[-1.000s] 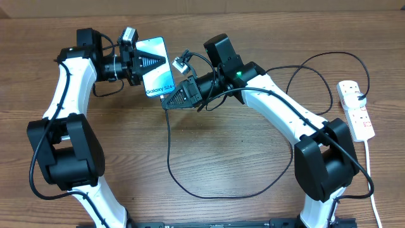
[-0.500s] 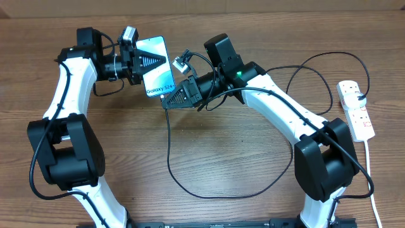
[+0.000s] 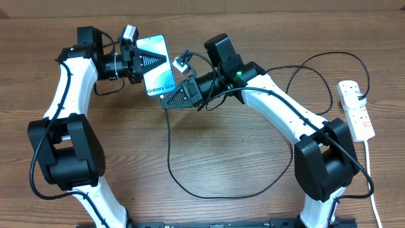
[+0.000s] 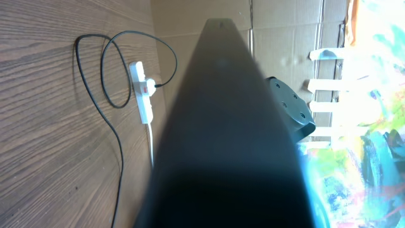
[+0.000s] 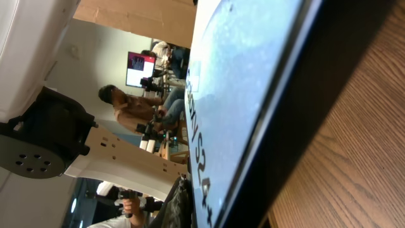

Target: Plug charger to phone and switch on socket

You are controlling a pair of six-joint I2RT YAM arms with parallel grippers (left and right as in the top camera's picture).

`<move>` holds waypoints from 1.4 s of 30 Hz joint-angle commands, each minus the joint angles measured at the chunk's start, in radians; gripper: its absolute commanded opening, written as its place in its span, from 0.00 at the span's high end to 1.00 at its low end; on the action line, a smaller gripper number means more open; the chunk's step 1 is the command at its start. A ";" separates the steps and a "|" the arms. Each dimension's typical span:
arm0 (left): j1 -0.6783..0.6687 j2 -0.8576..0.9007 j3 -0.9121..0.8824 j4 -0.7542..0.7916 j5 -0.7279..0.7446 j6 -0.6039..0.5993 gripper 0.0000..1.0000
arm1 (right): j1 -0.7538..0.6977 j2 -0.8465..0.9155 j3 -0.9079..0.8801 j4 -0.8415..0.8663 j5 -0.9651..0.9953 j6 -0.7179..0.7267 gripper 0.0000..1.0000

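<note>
Teal phone (image 3: 159, 81) in left tool (image 3: 154, 61)

The phone (image 3: 156, 66) has the left gripper (image 3: 143, 63) at its 9 o'clock, the right gripper (image 3: 173, 99) at 5, the cable (image 3: 169, 152) at 6, the socket (image 3: 355, 111) far at 3.

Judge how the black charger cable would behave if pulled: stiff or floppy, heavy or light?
Probably floppy: the charger lies in loose curves on the table and bends up to the right gripper. Likely light, thin as it is, so it should trail along. The slack loop near the socket suggests no strain there.
</note>
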 commanded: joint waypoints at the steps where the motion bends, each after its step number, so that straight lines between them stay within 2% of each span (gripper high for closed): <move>1: -0.013 -0.046 0.011 0.004 0.040 0.000 0.96 | 0.003 -0.006 0.005 0.006 -0.016 0.004 0.96; 23: -0.013 -0.046 0.011 0.003 0.040 -0.003 0.96 | -0.030 -0.007 0.005 0.024 -0.003 0.028 0.96; 32: -0.013 -0.046 0.011 0.000 0.040 -0.003 0.96 | -0.028 -0.007 0.005 0.128 0.063 0.177 0.96; 42: -0.013 -0.046 0.011 -0.004 0.040 -0.003 0.96 | -0.011 -0.007 0.005 0.150 0.179 0.206 0.96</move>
